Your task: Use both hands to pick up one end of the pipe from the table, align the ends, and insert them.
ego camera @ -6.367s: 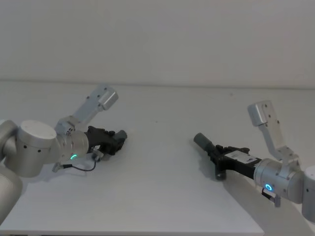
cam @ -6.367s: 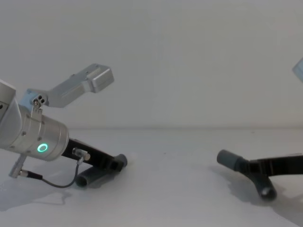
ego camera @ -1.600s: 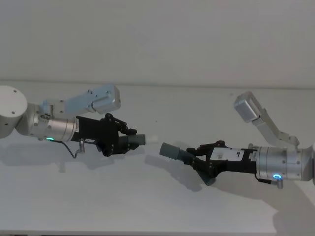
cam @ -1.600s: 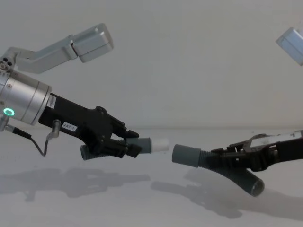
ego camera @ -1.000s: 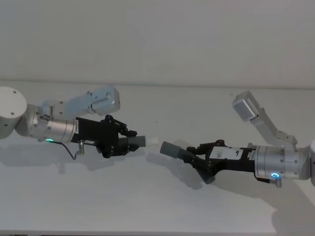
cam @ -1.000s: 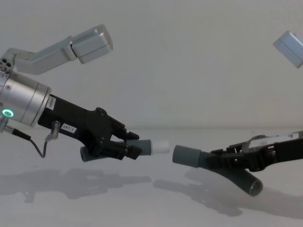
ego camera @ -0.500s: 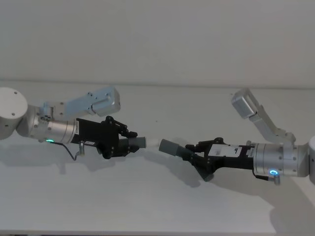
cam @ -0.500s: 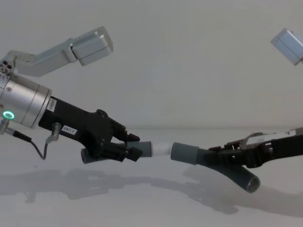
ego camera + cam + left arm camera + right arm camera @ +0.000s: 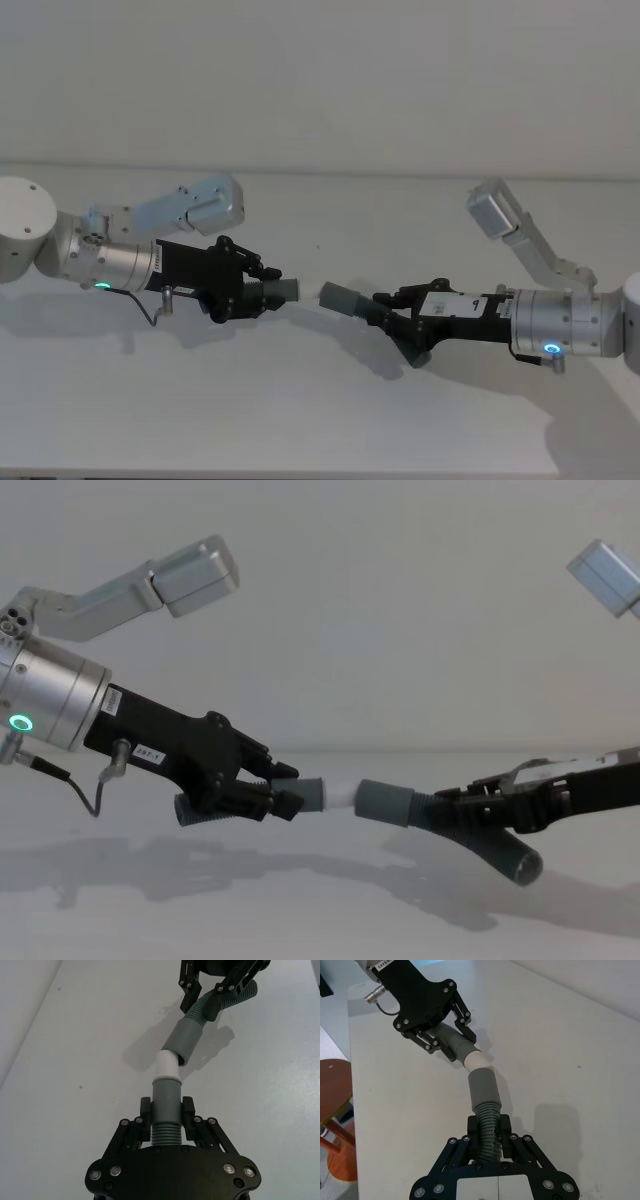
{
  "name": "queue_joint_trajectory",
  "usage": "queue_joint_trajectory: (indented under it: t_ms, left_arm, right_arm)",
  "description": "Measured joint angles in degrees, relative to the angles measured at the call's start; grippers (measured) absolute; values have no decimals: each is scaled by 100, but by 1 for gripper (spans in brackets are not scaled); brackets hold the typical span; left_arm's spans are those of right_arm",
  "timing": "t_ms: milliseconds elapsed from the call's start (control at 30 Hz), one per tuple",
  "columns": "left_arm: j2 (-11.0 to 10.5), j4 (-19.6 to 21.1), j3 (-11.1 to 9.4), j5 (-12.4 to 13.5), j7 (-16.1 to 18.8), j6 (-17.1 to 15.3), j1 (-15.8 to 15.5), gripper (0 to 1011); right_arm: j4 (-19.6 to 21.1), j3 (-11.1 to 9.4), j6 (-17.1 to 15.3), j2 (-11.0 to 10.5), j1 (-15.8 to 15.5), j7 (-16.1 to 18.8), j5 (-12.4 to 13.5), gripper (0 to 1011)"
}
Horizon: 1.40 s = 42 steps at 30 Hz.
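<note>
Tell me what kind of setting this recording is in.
Probably a lab or robot test bench. A plain white table stands before a bare wall, and the left gripper and right gripper each hold a hose piece above it. A wooden stool stands beside the table.

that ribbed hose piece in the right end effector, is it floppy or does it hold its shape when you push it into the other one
Probably flexible: the right hose piece is ribbed and bent. Its smooth sleeve looks stiffer and juts out without sagging. Held behind that sleeve by the right end effector, it may kink if pushed off-axis.
</note>
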<state>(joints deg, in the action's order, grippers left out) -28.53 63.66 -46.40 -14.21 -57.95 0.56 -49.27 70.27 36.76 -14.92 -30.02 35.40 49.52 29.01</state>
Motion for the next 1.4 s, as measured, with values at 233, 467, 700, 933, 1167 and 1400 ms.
queue_joint_trajectory:
  t_ms: [233,467,700,933,1167,1400]
  left_arm:
    - [6,-45,-19,-68,-62,37,-27,355]
    - [9,-90,-65,-140,-204,81,-59,355]
    - [2,-130,-148,-178,-368,125,-103,355]
    - [7,-193,-218,-208,-480,168,-145,355]
    - [16,-233,-255,-224,-522,185,-170,355]
    - [19,-256,-276,-236,-546,195,-181,355]
  right_arm:
    - [-53,50,33,14,43,17,12,256]
    - [-90,90,64,29,83,22,27,257]
    - [-105,120,102,33,118,26,53,257]
    - [-114,143,127,28,136,61,94,256]
    - [-114,165,135,25,143,98,153,257]
    - [-114,177,142,21,146,116,181,257]
